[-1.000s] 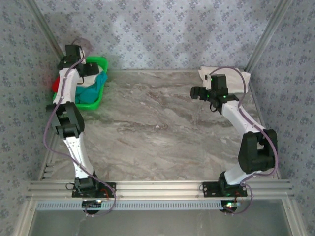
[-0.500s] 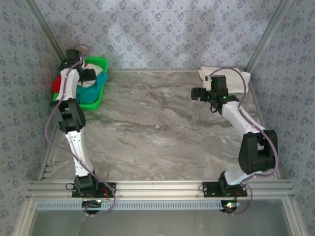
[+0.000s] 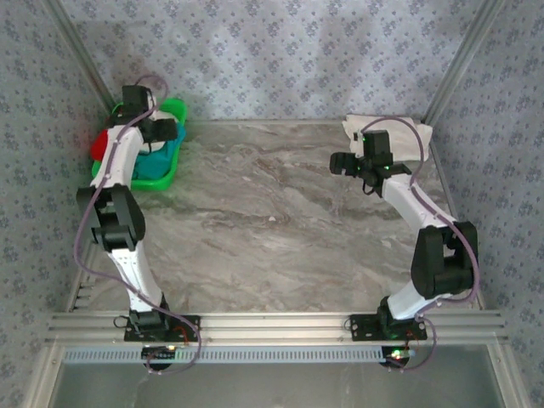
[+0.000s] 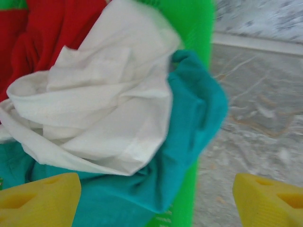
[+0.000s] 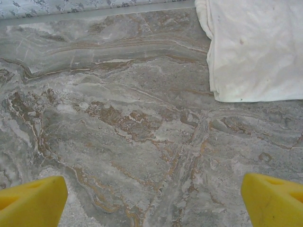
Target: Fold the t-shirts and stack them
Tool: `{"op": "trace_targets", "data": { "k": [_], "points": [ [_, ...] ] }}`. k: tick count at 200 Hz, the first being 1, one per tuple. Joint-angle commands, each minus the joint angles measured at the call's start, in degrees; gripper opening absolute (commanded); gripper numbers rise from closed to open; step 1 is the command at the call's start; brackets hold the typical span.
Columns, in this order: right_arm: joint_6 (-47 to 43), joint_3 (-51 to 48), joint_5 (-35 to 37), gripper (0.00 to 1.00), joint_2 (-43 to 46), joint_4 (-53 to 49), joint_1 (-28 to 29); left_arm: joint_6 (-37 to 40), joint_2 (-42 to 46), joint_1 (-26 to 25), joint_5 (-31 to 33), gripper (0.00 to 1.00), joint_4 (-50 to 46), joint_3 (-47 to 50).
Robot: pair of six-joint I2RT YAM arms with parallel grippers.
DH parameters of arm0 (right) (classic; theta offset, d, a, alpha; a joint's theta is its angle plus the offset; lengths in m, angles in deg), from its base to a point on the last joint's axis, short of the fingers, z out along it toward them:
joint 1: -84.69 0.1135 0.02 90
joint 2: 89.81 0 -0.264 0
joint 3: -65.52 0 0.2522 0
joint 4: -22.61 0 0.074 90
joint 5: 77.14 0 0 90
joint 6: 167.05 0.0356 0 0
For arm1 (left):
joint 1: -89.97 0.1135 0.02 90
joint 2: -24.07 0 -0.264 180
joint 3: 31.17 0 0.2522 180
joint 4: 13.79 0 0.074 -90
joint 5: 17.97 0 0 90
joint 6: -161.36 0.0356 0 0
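Left gripper (image 4: 154, 201) moves deeper over the basket (image 3: 176, 109) at the table's (image 3: 272, 221) far-left corner. I read it wide and empty; shirts (image 4: 94, 109) await pickup.

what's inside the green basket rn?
Three crumpled shirts in the green basket: a white t-shirt on top, a teal t-shirt under it draping over the rim, a red t-shirt beside it. Anything beneath them, and the basket floor, is covered.

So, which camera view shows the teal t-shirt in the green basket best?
Left wrist: the teal t-shirt is close, lying under a white t-shirt. Top external gives a small teal patch in the green basket.
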Motion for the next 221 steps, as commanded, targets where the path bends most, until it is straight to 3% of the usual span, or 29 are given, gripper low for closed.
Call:
{"op": "trace_targets", "data": {
  "k": [1, 18, 83, 143, 158, 221],
  "points": [
    [0.0, 1.8, -0.4, 0.96, -1.8, -1.4, 0.5, -0.8, 0.3, -1.5, -1.2, 0.8, 4.1, 3.7],
    [0.0, 3.8, -0.6, 0.96, -2.4, -1.5, 0.8, -1.3, -3.3, -1.5, -3.0, 0.68, 2.4, 1.7],
    [-0.9, 4.9, 0.3, 0.96, -2.3, -2.5, 1.5, -0.9, -11.7, -1.5, -2.3, 0.66, 1.4, -6.5],
    [-1.3, 4.5, 0.7, 0.96, -2.1, -3.5, 1.6, 0.0, -14.1, -1.5, -0.1, 0.36, -0.7, -11.2],
    [-1.3, 4.4, 0.7, 0.96, -2.1, -3.4, 1.6, 0.7, -13.8, -1.5, 0.6, 0.17, -0.7, -11.3],
    [-0.9, 4.4, 0.5, 0.97, -2.3, -3.3, 1.6, 2.0, -14.7, -0.2, 0.8, 0.0, -3.5, -14.4]
  ]
}}
